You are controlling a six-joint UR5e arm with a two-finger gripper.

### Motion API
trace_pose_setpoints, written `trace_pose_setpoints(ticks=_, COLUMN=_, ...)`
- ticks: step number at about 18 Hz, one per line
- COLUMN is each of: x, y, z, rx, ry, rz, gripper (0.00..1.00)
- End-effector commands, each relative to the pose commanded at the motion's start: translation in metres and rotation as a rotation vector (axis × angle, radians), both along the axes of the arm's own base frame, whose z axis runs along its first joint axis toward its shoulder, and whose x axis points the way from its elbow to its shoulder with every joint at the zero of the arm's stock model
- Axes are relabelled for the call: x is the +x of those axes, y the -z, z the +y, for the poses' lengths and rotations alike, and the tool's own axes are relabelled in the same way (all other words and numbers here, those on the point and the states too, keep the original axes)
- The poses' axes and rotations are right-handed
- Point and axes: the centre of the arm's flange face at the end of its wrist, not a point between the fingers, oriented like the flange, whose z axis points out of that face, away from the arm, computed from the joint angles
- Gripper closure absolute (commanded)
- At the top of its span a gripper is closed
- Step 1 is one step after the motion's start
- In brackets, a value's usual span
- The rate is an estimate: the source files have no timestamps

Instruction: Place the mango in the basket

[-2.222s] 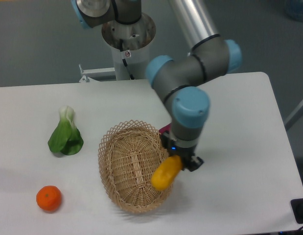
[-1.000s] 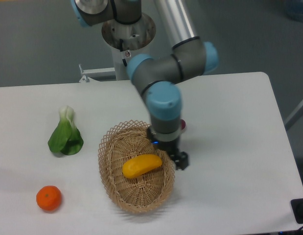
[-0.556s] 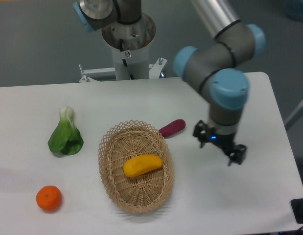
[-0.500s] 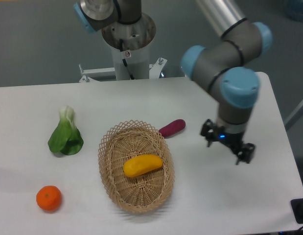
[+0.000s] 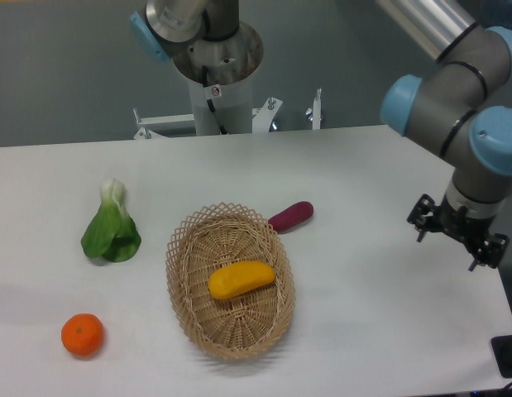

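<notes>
The yellow-orange mango (image 5: 241, 279) lies on its side inside the tan wicker basket (image 5: 188, 306), near the middle. My gripper (image 5: 456, 234) is open and empty, held above the table's right edge, far to the right of the basket. Nothing is between its fingers.
A purple-red sweet potato (image 5: 291, 216) lies just past the basket's upper right rim. A green bok choy (image 5: 112, 225) lies at the left. A round orange tangerine (image 5: 82, 334) sits at the front left. The arm's base column (image 5: 216, 70) stands at the back.
The mango was carried over the basket and let go inside it. My gripper then opened and swung away to the right, from beside the basket to the table's right edge.
</notes>
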Motion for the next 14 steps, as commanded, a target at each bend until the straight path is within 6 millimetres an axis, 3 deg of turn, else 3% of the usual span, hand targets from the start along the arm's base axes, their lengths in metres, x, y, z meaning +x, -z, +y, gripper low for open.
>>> trace_pose_setpoints(ticks=14, x=0.0018, y=0.0047, z=-0.0014, rx=-0.011, ry=0.010, rz=-0.006, gripper=0.00)
